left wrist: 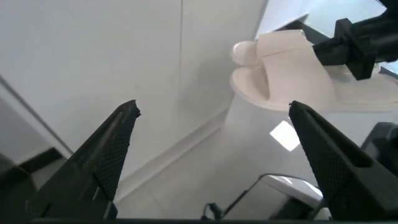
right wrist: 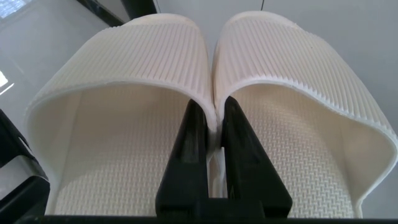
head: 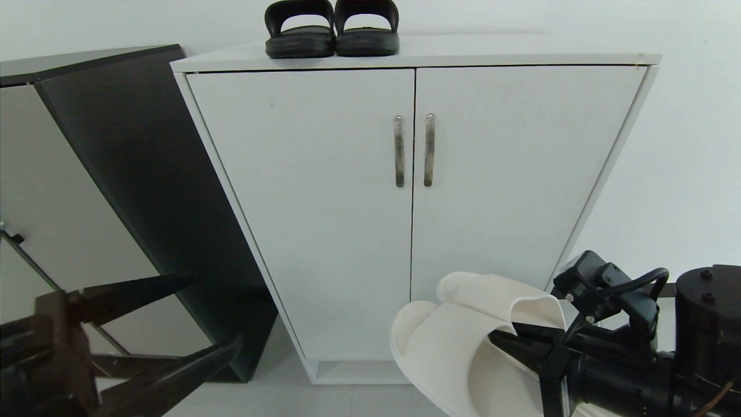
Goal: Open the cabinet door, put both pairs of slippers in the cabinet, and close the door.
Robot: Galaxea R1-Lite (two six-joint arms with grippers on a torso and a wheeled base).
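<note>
Where right jaws clamp, slippers (right wrist: 124,74) touch.

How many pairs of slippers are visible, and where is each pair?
2. The black pair stands on top of the cabinet. The white pair is clamped in the right gripper, low before its doors. The shut cabinet may hide more.

My left gripper (head: 215,310) has two long black tapered fingers (left wrist: 109,158) with finely textured inner faces. My right gripper (right wrist: 212,106) is glossy black too; behind it sit a boxy black housing (head: 590,272), a looping cable (head: 642,277) and a round joint (head: 709,315) with two screws (head: 706,273)
</note>
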